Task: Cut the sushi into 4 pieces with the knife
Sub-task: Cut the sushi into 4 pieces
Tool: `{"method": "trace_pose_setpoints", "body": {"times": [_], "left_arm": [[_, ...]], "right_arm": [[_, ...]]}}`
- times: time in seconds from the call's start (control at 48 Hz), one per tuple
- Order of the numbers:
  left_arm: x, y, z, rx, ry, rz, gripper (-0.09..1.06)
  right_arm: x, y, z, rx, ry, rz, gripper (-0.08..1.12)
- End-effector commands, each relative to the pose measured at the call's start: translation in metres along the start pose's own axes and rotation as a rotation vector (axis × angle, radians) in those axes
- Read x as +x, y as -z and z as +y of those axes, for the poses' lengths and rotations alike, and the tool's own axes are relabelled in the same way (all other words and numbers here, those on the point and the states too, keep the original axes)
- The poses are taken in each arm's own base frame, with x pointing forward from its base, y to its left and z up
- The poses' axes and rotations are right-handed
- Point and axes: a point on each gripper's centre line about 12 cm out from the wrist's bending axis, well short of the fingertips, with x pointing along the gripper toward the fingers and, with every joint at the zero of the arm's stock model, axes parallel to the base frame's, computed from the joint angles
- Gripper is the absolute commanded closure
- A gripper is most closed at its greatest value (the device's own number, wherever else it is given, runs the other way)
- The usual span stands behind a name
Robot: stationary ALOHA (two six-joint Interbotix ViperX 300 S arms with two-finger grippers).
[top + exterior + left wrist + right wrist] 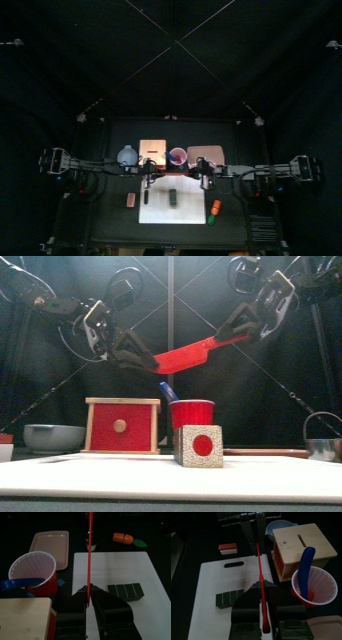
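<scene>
**A:** Sushi roll (174, 196), where?

**B:** Lying on the white cutting board (158, 210), blocks together, end face toward the front.

**A:** Red knife (187, 354)?

**B:** In the air above the board, tilted, clear of the roll. The left tool (138, 356) pinches its lower end and the right tool (235, 330) pinches its higher end.

**A:** Around it?

**B:** Behind the board, a blue-grey bowl (128, 155), wooden box (154, 151), red cup (178, 155) holding a blue knife (167, 390), and pink tray (205, 154). An orange toy (214, 208) lies on the surface (100, 205) beside the board's right edge.
</scene>
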Motion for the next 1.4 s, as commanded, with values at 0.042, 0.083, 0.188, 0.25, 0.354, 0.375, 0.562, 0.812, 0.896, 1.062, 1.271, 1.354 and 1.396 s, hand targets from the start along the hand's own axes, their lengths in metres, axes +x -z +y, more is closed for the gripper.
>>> {"method": "trace_pose_setpoints", "body": {"times": [0.042, 0.083, 0.188, 0.25, 0.354, 0.375, 0.562, 0.812, 0.896, 1.062, 1.271, 1.354, 1.396], "left_arm": [[-0.001, -0.012, 0.001, 0.000, -0.001, -0.037, 0.61], [-0.002, -0.012, 0.001, 0.000, -0.001, -0.037, 0.61], [-0.001, -0.011, 0.000, -0.001, 0.000, -0.035, 0.61], [-0.002, -0.010, -0.003, 0.001, 0.007, -0.033, 0.61], [-0.002, -0.008, -0.012, 0.011, 0.032, -0.028, 0.61], [-0.003, -0.006, -0.015, 0.015, 0.040, -0.024, 0.61], [-0.003, 0.010, -0.036, 0.036, 0.095, 0.019, 0.61], [0.008, 0.024, -0.053, 0.009, 0.127, 0.074, 0.62], [0.013, 0.027, -0.059, 0.005, 0.137, 0.086, 0.62], [0.021, 0.032, -0.070, 0.015, 0.159, 0.107, 0.63], [0.029, 0.043, -0.072, 0.018, 0.161, 0.142, 0.65], [0.033, 0.047, -0.071, 0.014, 0.157, 0.160, 0.65], [0.033, 0.048, -0.072, 0.010, 0.157, 0.161, 0.65]], "right_arm": [[0.006, -0.010, 0.001, 0.013, 0.001, 0.078, 0.72], [0.009, -0.009, 0.001, 0.010, 0.001, 0.132, 0.72], [0.017, -0.004, 0.004, 0.005, -0.002, 0.241, 0.72], [0.022, 0.001, 0.005, 0.002, -0.003, 0.294, 0.72], [0.030, 0.006, 0.007, -0.001, -0.007, 0.345, 0.72], [0.031, 0.006, 0.008, -0.003, -0.010, 0.348, 0.72], [0.040, 0.002, 0.018, -0.022, -0.031, 0.373, 0.73], [0.056, 0.018, 0.031, -0.036, -0.056, 0.442, 0.73], [0.057, 0.025, 0.032, -0.040, -0.058, 0.480, 0.73], [0.060, 0.033, 0.031, -0.051, -0.052, 0.530, 0.73], [0.068, 0.044, 0.027, -0.063, -0.040, 0.569, 0.73], [0.071, 0.048, 0.025, -0.079, -0.033, 0.580, 0.73], [0.072, 0.050, 0.025, -0.078, -0.032, 0.588, 0.73]]}}
